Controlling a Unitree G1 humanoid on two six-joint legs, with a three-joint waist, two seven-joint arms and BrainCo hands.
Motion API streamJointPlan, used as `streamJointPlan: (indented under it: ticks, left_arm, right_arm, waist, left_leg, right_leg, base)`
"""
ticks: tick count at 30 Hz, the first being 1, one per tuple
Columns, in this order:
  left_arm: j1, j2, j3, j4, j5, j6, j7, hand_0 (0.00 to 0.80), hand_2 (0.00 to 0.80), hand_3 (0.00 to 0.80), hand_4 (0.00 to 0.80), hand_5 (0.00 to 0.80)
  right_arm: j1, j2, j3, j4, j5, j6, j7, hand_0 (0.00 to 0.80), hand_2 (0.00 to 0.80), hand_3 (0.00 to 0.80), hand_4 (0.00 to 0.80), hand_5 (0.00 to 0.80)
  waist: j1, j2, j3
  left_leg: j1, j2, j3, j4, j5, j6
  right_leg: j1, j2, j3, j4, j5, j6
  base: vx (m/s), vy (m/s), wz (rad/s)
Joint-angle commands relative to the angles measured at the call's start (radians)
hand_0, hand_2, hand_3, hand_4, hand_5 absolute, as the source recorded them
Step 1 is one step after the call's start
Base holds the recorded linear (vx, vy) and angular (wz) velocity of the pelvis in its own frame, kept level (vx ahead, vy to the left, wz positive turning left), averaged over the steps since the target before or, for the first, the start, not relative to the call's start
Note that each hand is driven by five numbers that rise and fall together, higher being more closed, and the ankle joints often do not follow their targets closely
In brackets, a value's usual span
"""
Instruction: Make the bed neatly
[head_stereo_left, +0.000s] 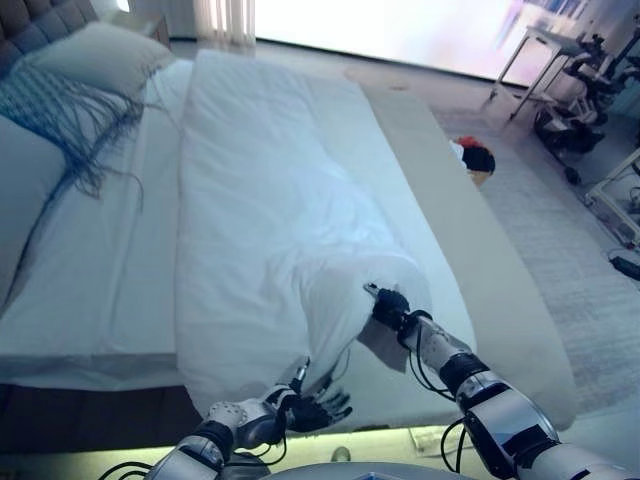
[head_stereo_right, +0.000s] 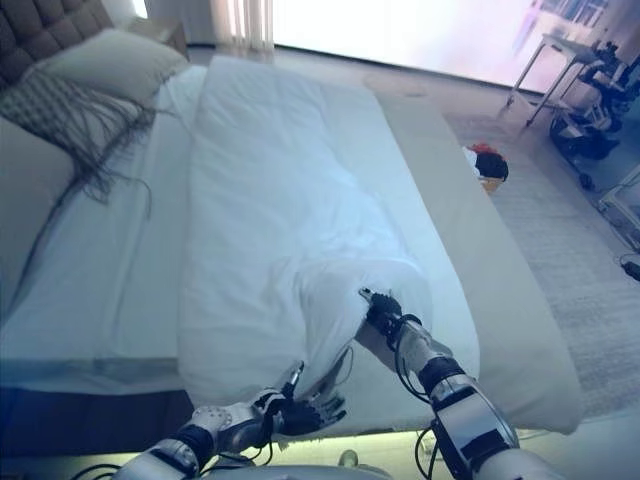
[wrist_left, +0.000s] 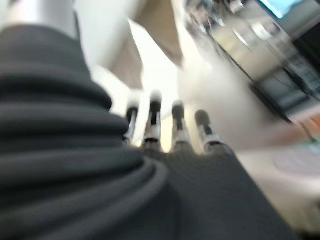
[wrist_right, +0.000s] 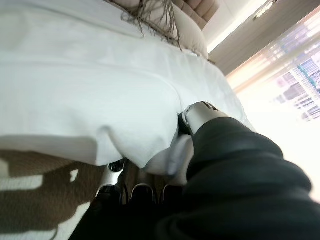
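Gripping a bunched fold of the white duvet (head_stereo_left: 290, 210), the right hand (head_stereo_left: 388, 306) is pinching the cloth near the foot of the bed (head_stereo_left: 520, 330), thumb over the fold and fingers curled under it, as its wrist view is showing. The left hand (head_stereo_left: 318, 410) is hovering low at the bed's near side edge, just below the duvet's hanging corner, its fingers spread and relaxed and holding nothing. The duvet itself is lying as a long strip down the middle of the mattress — doubled over on itself, it seems — leaving the sheet (head_stereo_left: 120, 290) bare on the side toward the pillows (head_stereo_left: 100, 55) and the beige cover bare on the other. A fringed cushion (head_stereo_left: 60, 110) is lying between the two pillows.

The risk from here, as I judge it, is coming from the one-handed hold: pulling with only the right hand is likely to drag the duvet askew or bunch it further instead of opening it out flat. The pinch is also taking in little cloth, so a firm tug may be letting the fold slip free. And if the left hand is closing on the wrong layer at the corner, the spread will be twisting.
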Motion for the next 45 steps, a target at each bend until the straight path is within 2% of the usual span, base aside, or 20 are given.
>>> streamJointPlan:
  ticks: [1, 5, 9, 18, 20, 26, 35, 42, 45]
  left_arm:
    - [-0.133, -0.085, -0.034, 0.08, -0.003, 0.034, 0.033, 0.0, 0.0, 0.0, 0.0, 0.0]
    - [-0.142, -0.079, -0.027, 0.105, 0.038, 0.042, 0.006, 0.0, 0.0, 0.0, 0.0, 0.0]
    - [-0.143, -0.076, -0.025, 0.098, 0.006, -0.006, -0.048, 0.0, 0.0, 0.0, 0.0, 0.0]
    - [-0.205, -0.086, 0.012, -0.033, -0.171, -0.195, -0.118, 0.0, 0.0, 0.0, 0.0, 0.0]
    - [-0.215, -0.095, 0.022, -0.06, -0.189, -0.24, -0.166, 0.0, 0.0, 0.0, 0.0, 0.0]
    - [-0.206, -0.118, 0.019, -0.143, -0.216, -0.302, -0.256, 0.0, 0.0, 0.0, 0.0, 0.0]
    - [-0.138, -0.146, -0.001, -0.173, -0.259, -0.373, -0.325, 0.0, 0.0, 0.0, 0.0, 0.0]
    - [-0.093, -0.148, 0.025, -0.181, -0.304, -0.484, -0.365, 0.0, 0.0, 0.0, 0.0, 0.0]
    - [-0.057, -0.153, 0.017, -0.192, -0.304, -0.568, -0.375, 0.0, 0.0, 0.0, 0.0, 0.0]
  right_arm:
    - [-0.248, -0.073, -0.004, -0.086, 0.081, -0.073, 0.018, 0.8, 0.8, 0.8, 0.8, 0.8]
    - [-0.281, -0.101, -0.008, -0.088, 0.105, -0.069, 0.013, 0.8, 0.8, 0.8, 0.8, 0.8]
    - [-0.296, -0.11, -0.01, -0.086, 0.114, -0.062, 0.026, 0.8, 0.8, 0.8, 0.8, 0.8]
    - [-0.262, -0.104, -0.023, -0.07, 0.099, -0.05, 0.027, 0.8, 0.8, 0.8, 0.8, 0.8]
    - [-0.245, -0.101, -0.029, -0.064, 0.091, -0.053, 0.032, 0.8, 0.8, 0.8, 0.8, 0.8]
    - [-0.195, -0.092, -0.041, -0.071, 0.082, -0.06, 0.024, 0.8, 0.8, 0.8, 0.8, 0.8]
    - [-0.143, -0.087, -0.057, -0.064, 0.067, -0.055, 0.027, 0.8, 0.8, 0.8, 0.8, 0.8]
    - [-0.114, -0.084, -0.071, -0.064, 0.067, -0.056, 0.018, 0.8, 0.8, 0.8, 0.8, 0.8]
    - [-0.1, -0.091, -0.082, -0.066, 0.066, -0.054, 0.016, 0.8, 0.8, 0.8, 0.8, 0.8]
  waist:
    - [0.027, 0.009, 0.117]
    - [0.031, 0.0, 0.148]
    - [0.029, -0.005, 0.161]
    - [0.022, 0.003, 0.149]
    - [0.021, 0.007, 0.145]
    - [0.023, 0.011, 0.13]
    - [0.03, 0.006, 0.094]
    - [0.042, 0.0, 0.081]
    - [0.051, 0.001, 0.08]
  left_leg:
    - [0.001, 0.043, -0.015, 0.006, -0.041, 0.014]
    - [-0.034, 0.047, -0.03, 0.003, -0.032, 0.009]
    - [-0.049, 0.05, -0.036, -0.004, -0.028, 0.004]
    - [-0.033, 0.054, -0.036, -0.004, -0.029, -0.002]
    - [-0.025, 0.055, -0.038, -0.001, -0.031, -0.003]
    - [-0.005, 0.053, -0.043, -0.003, -0.041, -0.005]
    - [0.035, 0.052, -0.038, -0.009, -0.056, -0.005]
    - [0.051, 0.054, -0.041, -0.009, -0.065, -0.006]
    - [0.052, 0.052, -0.049, -0.009, -0.067, -0.006]
  right_leg:
    - [0.009, -0.078, -0.028, 0.018, 0.031, 0.096]
    - [-0.017, -0.073, -0.03, 0.008, 0.042, 0.096]
    - [-0.036, -0.068, -0.034, 0.0, 0.049, 0.094]
    - [-0.021, -0.068, -0.039, 0.002, 0.041, 0.088]
    - [-0.011, -0.071, -0.038, 0.004, 0.038, 0.087]
    - [0.011, -0.075, -0.042, 0.002, 0.031, 0.09]
    - [0.048, -0.077, -0.054, 0.001, 0.022, 0.093]
    - [0.069, -0.076, -0.065, -0.002, 0.015, 0.095]
    - [0.075, -0.077, -0.075, -0.004, 0.015, 0.095]
  base:
    - [-0.085, -0.091, -0.04]
    - [-0.084, -0.072, 0.01]
    - [-0.057, -0.034, 0.01]
    - [0.004, 0.0, 0.0]
    - [0.052, 0.004, 0.01]
    - [0.047, 0.006, 0.03]
    - [0.068, 0.003, 0.02]
    - [0.037, -0.01, 0.04]
    - [0.011, -0.005, 0.03]
